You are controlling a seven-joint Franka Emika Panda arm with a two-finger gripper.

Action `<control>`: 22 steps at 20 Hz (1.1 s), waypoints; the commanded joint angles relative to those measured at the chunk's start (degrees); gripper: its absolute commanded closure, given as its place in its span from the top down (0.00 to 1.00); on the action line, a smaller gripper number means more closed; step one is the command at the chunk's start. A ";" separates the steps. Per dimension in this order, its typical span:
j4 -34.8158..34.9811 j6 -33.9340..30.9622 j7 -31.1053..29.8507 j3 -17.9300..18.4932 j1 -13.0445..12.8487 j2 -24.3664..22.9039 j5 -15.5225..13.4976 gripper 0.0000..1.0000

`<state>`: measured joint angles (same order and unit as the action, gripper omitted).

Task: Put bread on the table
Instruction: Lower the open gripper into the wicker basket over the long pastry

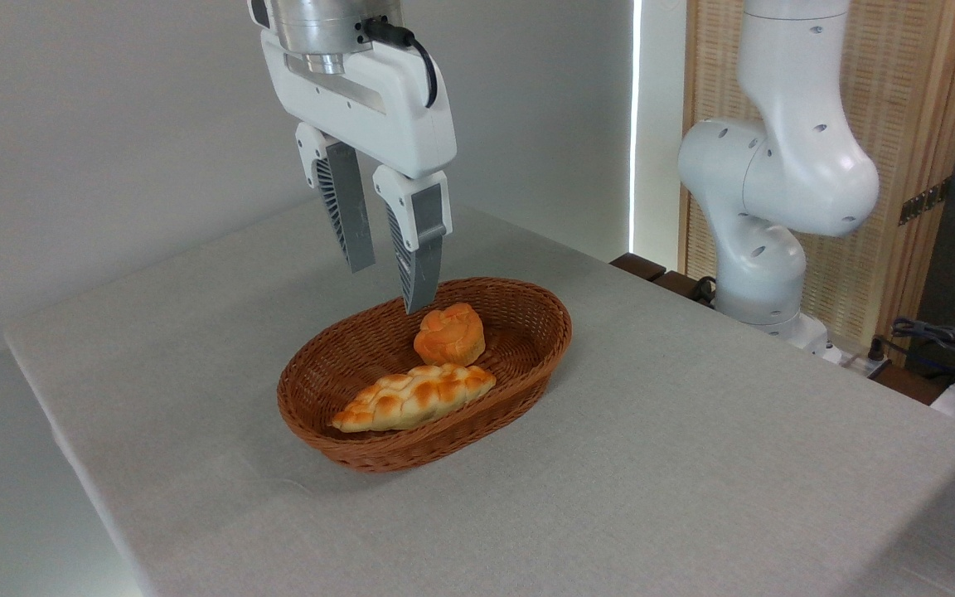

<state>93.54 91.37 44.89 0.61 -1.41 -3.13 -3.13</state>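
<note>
- The large flat table [693, 464] with its light grey cloth-like cover fills the near part of the view; its front stretch is bare cloth with faint creases.
- On the table, a little left of the middle, stands a brown oval wicker basket [519, 365] with woven walls.
- Inside the basket, along its near wall, lies the long braided loaf of bread [415, 398], golden-orange with pale cream patches and tapered at both ends. It lies at a slant, its left tip nearer the camera and its right tip further back. It is in the basket, not on the cloth.
- Just behind the loaf, touching or almost touching its right end, sits a small round orange bun [449, 334], nearer the basket's far wall.
- Above the far left part of the basket hangs the white two-finger gripper [390, 286], pointing down. Its grey ribbed fingers [419, 257] are spread apart with a clear gap between them and nothing in it. The lower fingertip appears just above the bun, without touching it, and is well apart from the loaf.
- A black cable [419, 50] loops at the gripper's metal wrist.
- At the far right edge of the table stands the white jointed robot arm base [776, 199].
- Behind it are a slatted wooden panel [917, 124] and a plain pale wall [113, 124]; loose cables [933, 336] lie at the far right.
</note>
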 commanded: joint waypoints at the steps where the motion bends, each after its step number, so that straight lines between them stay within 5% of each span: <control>1: -1.35 -1.72 0.63 0.80 -0.52 0.58 -0.12 1.00; 15: 1.28 -1.46 0.98 0.36 -0.70 -0.03 -0.21 1.00; 22: 15.05 8.97 0.98 0.01 -3.42 -5.39 -0.30 1.00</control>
<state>99.19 93.32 44.95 0.33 -2.72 -3.87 -3.13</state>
